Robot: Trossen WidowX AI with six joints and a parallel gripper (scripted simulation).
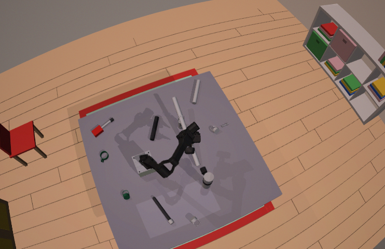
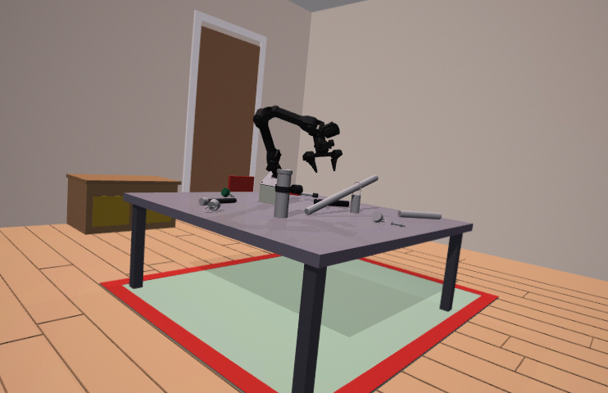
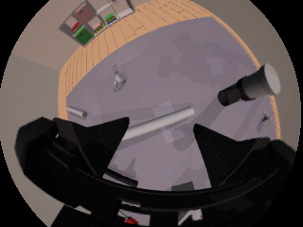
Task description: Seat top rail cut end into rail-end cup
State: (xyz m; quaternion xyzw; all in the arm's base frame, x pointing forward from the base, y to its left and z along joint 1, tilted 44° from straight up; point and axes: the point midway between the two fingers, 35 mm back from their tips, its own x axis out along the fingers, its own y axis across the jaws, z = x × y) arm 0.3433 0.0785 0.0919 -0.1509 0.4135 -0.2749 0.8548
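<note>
Gripper (image 2: 323, 162) wide open, empty, hovering above the tilted top rail (image 2: 340, 194), whose low cut end lies short of the big post (image 2: 282, 193) off to one side; descend centred, grip mid-rail squarely.

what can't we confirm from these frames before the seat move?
- Rail mid-span: top view, hidden under the arm and the open, empty tool.
- Brace band: dark ring visible, its clamp detail too small.
- Loop cap: wrist view doesn't show it; the tool's fingers cover the lower frame.
</note>
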